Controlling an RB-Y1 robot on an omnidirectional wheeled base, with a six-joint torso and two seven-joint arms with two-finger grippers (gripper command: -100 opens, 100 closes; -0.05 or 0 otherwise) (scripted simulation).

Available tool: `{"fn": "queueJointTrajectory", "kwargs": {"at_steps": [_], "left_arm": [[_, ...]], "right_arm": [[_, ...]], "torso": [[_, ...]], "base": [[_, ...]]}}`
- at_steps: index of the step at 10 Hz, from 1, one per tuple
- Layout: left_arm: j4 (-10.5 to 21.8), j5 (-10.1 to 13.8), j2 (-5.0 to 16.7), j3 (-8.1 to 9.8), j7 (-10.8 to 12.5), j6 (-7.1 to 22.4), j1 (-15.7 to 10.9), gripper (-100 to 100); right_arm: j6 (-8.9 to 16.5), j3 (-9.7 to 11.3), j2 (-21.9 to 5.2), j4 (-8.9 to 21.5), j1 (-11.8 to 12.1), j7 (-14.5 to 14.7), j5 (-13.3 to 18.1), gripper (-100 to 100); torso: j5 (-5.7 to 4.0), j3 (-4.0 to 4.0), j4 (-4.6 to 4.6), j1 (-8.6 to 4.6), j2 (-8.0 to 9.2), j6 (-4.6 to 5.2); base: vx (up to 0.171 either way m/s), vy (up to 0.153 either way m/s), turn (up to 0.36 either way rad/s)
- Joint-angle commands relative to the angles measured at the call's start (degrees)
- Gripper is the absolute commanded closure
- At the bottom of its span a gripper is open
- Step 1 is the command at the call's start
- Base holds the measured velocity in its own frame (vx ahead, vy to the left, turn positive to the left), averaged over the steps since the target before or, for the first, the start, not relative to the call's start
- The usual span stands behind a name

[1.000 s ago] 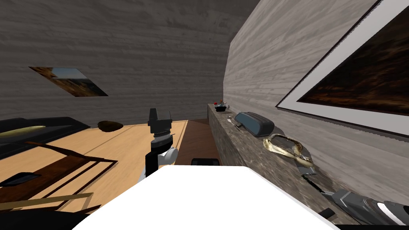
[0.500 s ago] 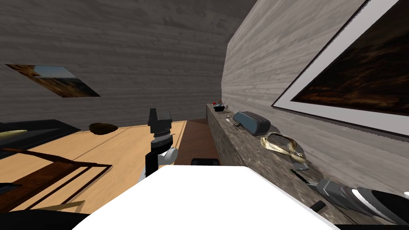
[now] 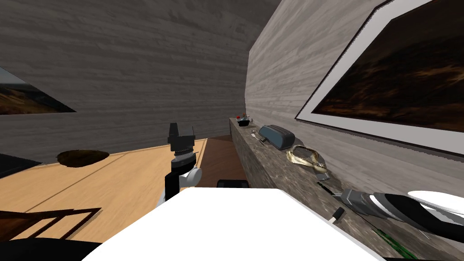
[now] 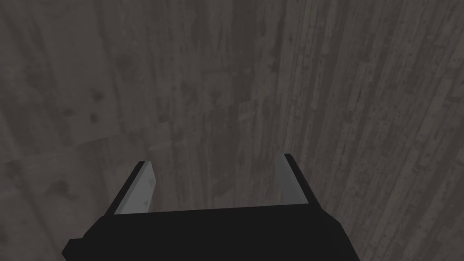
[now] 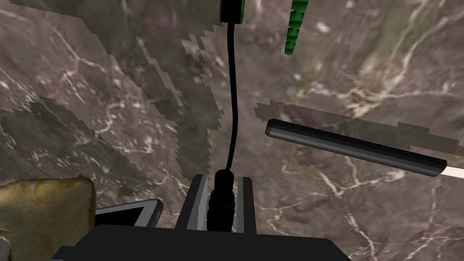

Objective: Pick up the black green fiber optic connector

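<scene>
Right tool (image 5: 222, 178): both blades pressed against the sides of a black cylindrical stub, the tail end of the fiber optic connector (image 5: 221, 204); the grip looks made. From the stub a thin black cable (image 5: 234, 90) runs straight ahead over the marbled counter (image 5: 362, 213) to a black-and-green head (image 5: 232, 11). A ribbed green piece (image 5: 293, 29) lies near that head. A dark rod (image 5: 349, 146) with a pale tip lies on the counter beside the cable, apart from it. A yellowish object (image 5: 45, 204) sits close to the tool's body. Left tool (image 4: 215, 165): blades spread, nothing between them. Risk, my judgement: the hold is on the narrow tail only, so on lifting, the weight of the trailing cable and head could twist it or slip it out of the thin blades. The dragging head could also sweep the green piece or the rod. Unclear: the head is cut off at the edge of the right wrist view. I cannot tell whether the green piece belongs to the same cable, nor whether the stub is clear of the counter.
</scene>
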Motion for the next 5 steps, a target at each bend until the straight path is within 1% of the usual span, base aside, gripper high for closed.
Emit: {"fn": "queueJointTrajectory", "kwargs": {"at_steps": [1, 2, 3, 4, 5], "left_arm": [[0.0, 0.0, 0.0, 0.00, 0.0, 0.0, 0.0, 0], [0.0, 0.0, 0.0, 0.00, 0.0, 0.0, 0.0, 0], [0.0, 0.0, 0.0, 0.00, 0.0, 0.0, 0.0, 0], [0.0, 0.0, 0.0, 0.00, 0.0, 0.0, 0.0, 0], [0.0, 0.0, 0.0, 0.00, 0.0, 0.0, 0.0, 0]], "right_arm": [[1.3, 2.4, -1.9, -2.9, -1.8, -1.6, 0.0, 100], [2.8, 4.0, -3.8, -5.9, -3.0, -3.0, -0.1, 100], [2.8, 4.4, -3.8, -7.2, -3.0, -3.0, -0.1, 100], [2.8, 3.9, -3.8, -6.6, -2.5, -2.9, -0.2, 100], [2.9, 4.0, -3.8, -6.8, -2.6, -3.1, -0.1, 0]], "torso": [[0.00, 0.00, 0.00, 0.00, 0.00, 0.00], [0.03, 0.00, 0.00, 0.00, 0.00, 0.07], [0.05, 0.01, -0.01, -0.01, 0.02, 0.15], [-0.02, 0.00, 0.00, 0.00, 0.01, -0.01], [0.00, 0.01, 0.00, 0.00, 0.02, 0.00]], "base": [[0.021, -0.016, -0.195], [0.032, -0.016, -0.342], [0.020, -0.011, -0.127], [0.000, 0.000, 0.000], [0.000, 0.000, 0.000]]}}
